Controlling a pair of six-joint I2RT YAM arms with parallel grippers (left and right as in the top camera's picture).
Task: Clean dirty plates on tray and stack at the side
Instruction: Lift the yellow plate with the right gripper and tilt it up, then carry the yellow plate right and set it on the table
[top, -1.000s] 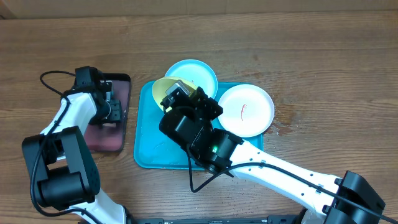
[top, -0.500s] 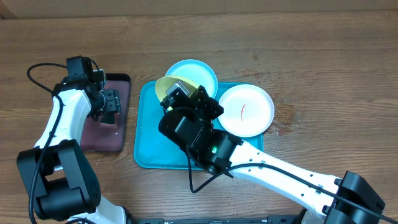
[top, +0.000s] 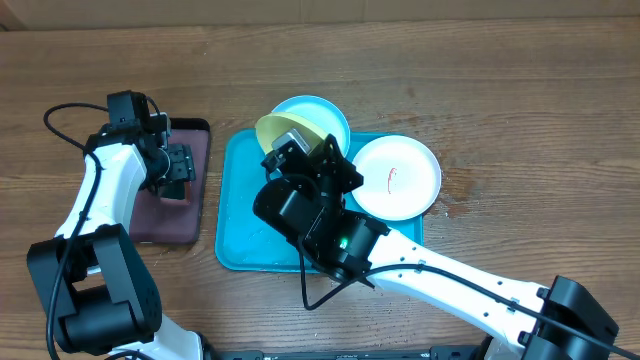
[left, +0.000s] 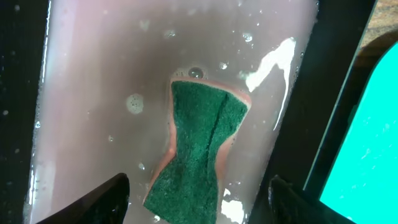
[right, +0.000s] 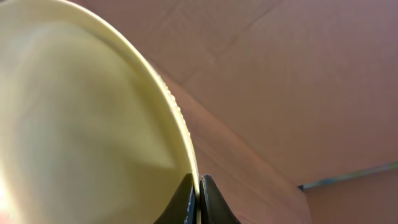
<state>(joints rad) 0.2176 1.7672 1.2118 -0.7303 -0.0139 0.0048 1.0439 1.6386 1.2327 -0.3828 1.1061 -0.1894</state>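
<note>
Step in hand, as judged: moving the first plate away to set it down, with the sponge just let go.

Left fingers (left: 93, 202) stand apart, one at 7 o'clock and one at 5 o'clock of the sponge, above it and not touching. To pick it up again, they should descend straight, straddle the narrow waist of the sponge and close there. A grip on the flared end may slip on the wet foam.

Right fingers (right: 184, 205) are closed on the rim of the yellow-green plate (top: 275, 128), which is tilted steeply above the 12 o'clock end of the turquoise tray (top: 240, 235). The hold is a thin edge pinch, so the move should be slow and smooth, or the plate may pivot.

Containers:
- Black-rimmed tray (top: 170, 222), on the counter (top: 520, 90) at 9 o'clock of the turquoise tray: holds pinkish water (left: 112, 74) with bubbles and the green sponge.
- Turquoise tray: the white plate (top: 405, 165), bearing a red smear, overhangs its 3 o'clock rim. The light blue plate (top: 318, 112) overhangs its 12 o'clock rim.

No plate is stacked at the side yet.
</note>
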